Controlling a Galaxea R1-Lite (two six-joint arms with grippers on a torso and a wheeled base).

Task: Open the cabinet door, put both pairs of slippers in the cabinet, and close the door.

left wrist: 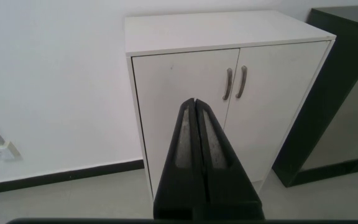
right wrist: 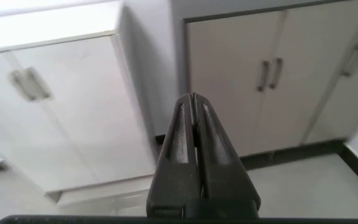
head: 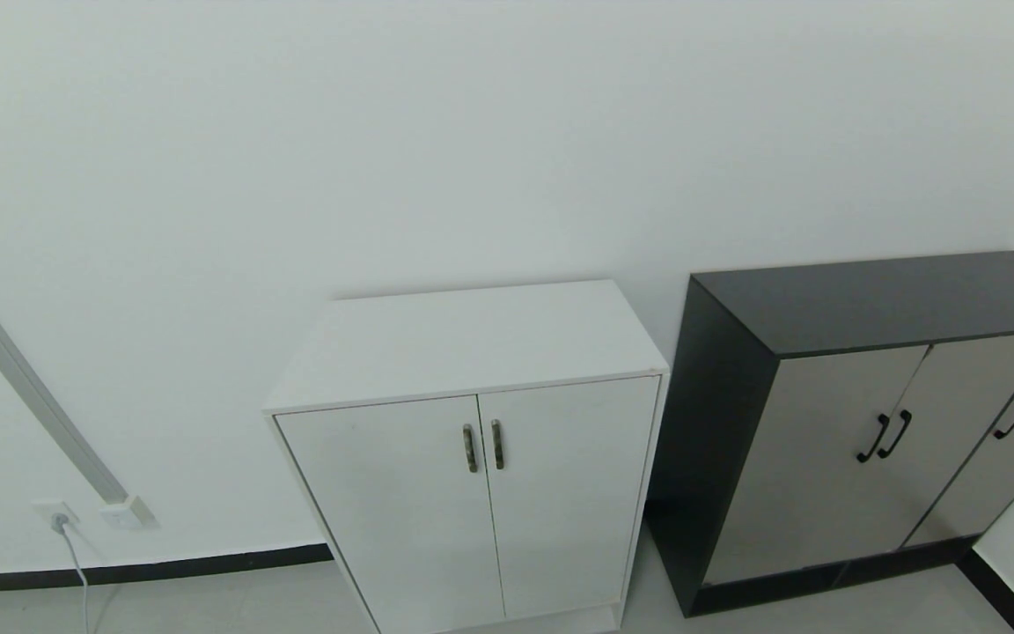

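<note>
Your left pincer [left wrist: 195, 102] is closed, w/ both fingers pressed flat together and nothing between them. It hangs in the air in front of the white cabinet [head: 472, 458], well apart from it. Your right pincer [right wrist: 194, 96] is closed too and holds nothing. It is up off the floor [head: 208, 608] and faces the gap between the white cabinet and the dark cabinet [head: 868, 308].

From the head cam, the white cabinet sits at about 6 o'clock, w/ its back to the wall. Both its doors are shut: the L door [head: 393, 511] and the R door [head: 564, 493] meet in the middle. There are two small metal handles, one [head: 470, 447] on the L door and one [head: 497, 444] on the R door. They stand upright, side by side, right by the seam and near the top of the doors.

The dark cabinet stands at 3 o'clock from the white one, just beside it w/ a thin gap between them. Its grey doors are shut and have black handles [head: 884, 436].

At 9 o'clock from the white cabinet, low on the wall, is a socket [head: 54, 513]. A grey cable [head: 76, 563] is plugged in and hangs down twd the floor. A pale strip [head: 23, 379] runs slanted up the wall twd 10 o'clock. A black skirting line [head: 137, 571] runs along the bottom of the wall.
</note>
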